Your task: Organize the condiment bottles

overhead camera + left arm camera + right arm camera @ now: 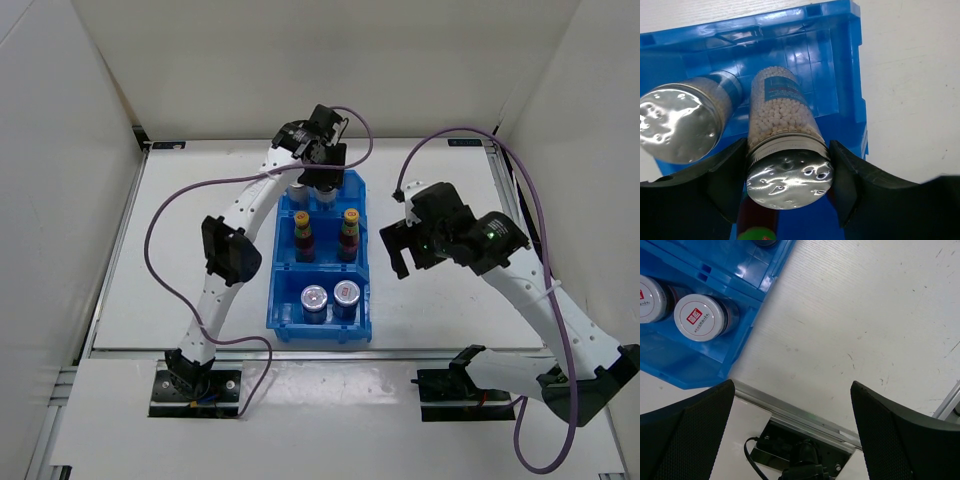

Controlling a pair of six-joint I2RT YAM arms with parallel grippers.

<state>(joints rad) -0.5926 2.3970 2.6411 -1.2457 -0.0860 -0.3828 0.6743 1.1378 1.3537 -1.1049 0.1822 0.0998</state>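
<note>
The blue bin holds all six bottles. My left gripper is over its far compartment. In the left wrist view its fingers are shut on the silver cap of a shaker filled with white beads. A second silver-capped shaker stands just left of it. Two dark bottles with yellow caps stand in the middle compartment. Two shakers with red-marked tops stand in the near one; they also show in the right wrist view. My right gripper is open and empty, right of the bin.
White walls enclose the table on three sides. A metal rail runs along the front edge, with the right arm's base mount below it. Purple cables loop over both arms. Bare table lies right of the bin.
</note>
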